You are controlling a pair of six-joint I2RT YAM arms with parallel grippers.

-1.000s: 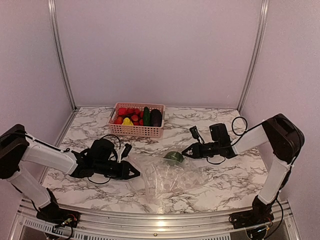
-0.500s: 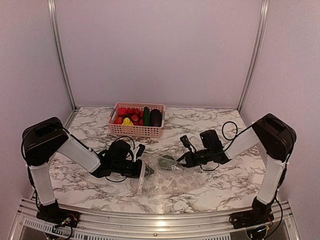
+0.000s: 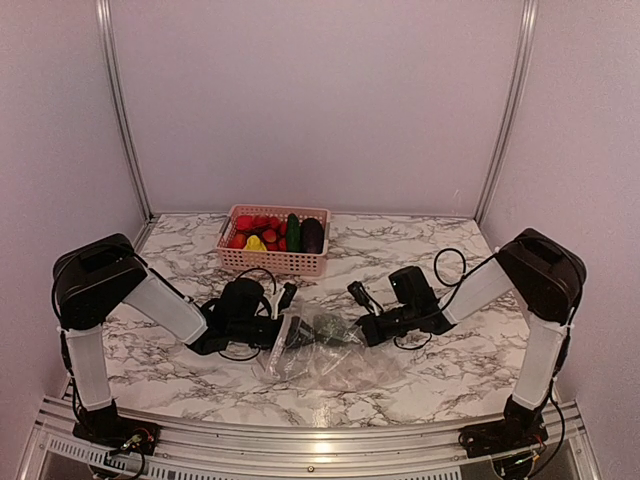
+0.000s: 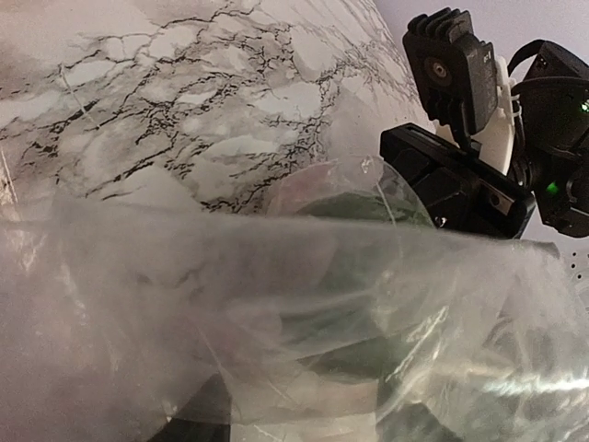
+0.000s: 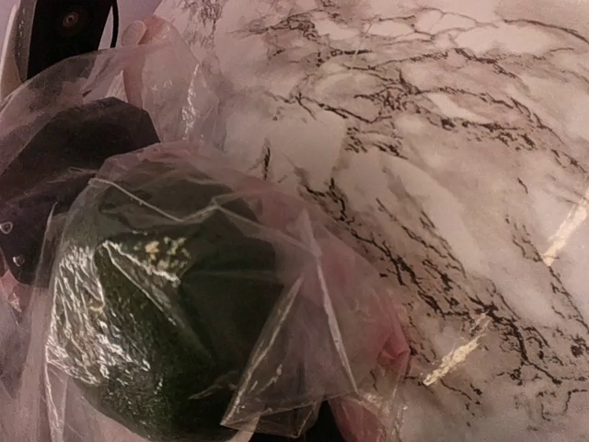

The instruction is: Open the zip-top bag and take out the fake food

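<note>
Clear, crinkly plastic zip-top bag (image 3: pixel 335 362) lying mid-way across the white marbled tabletop (image 3: pixel 450 360), between my left gripper (image 3: pixel 285 335) and right gripper (image 3: pixel 358 328). The left gripper is partly open, but plastic hides the right one's fingers, so I cannot tell whether it is clamped. One dark green, pebbled fake-food piece (image 5: pixel 156 304) sits inside. The film looks light, limp and slippery — best pinched at the mouth, one lip per gripper.
</note>
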